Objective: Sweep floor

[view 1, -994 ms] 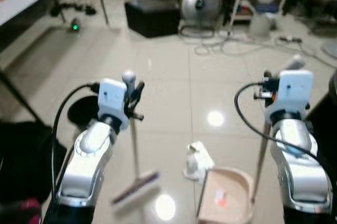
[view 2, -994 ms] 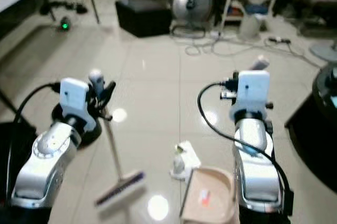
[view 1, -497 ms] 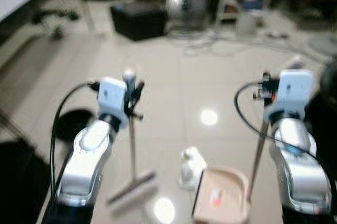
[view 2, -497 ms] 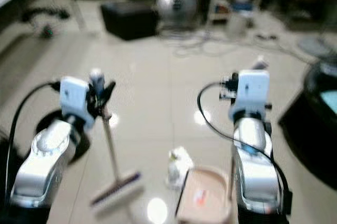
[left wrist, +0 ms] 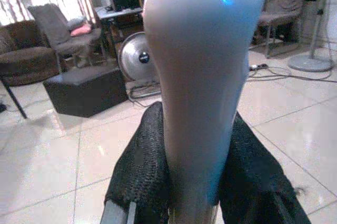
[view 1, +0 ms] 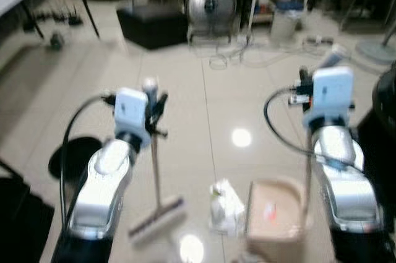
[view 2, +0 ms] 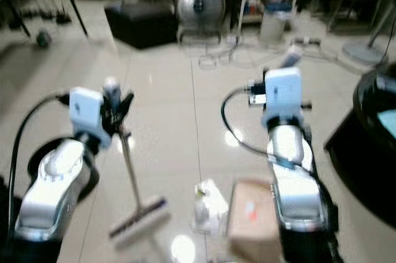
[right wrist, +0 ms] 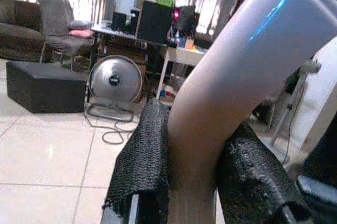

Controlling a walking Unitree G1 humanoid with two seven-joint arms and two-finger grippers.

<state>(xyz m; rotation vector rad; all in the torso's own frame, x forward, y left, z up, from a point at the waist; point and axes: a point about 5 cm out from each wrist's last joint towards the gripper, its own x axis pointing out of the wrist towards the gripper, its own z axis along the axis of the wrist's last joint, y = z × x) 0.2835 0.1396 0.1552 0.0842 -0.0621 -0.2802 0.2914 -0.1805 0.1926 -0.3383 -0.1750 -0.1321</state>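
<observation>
Glossy pale tiles ran away from you toward the far clutter, where a round fan, a black box and loose cables sat along the wall. Your left claw was clamped on the top of the broom handle, the padded fingers pressing it from both sides, so the stick hung nearly upright and the broom head rested on the floor near you, left of centre. That high grip likely gave you reach and leverage for a sideways stroke. Your right claw gripped the bent top of the dustpan handle in the same pinched way, which kept the tan dustpan standing on the floor to the right, its mouth apparently facing left toward the broom. Between head and pan lay a crumpled white wrapper or packet, just beside the pan's edge; blur made it hard to tell what it was or whether it touched. A small reddish scrap seemed to be inside the pan. By that layout you appeared set to push the litter rightward into the pan, though sweeping that piece was not yet done.
</observation>
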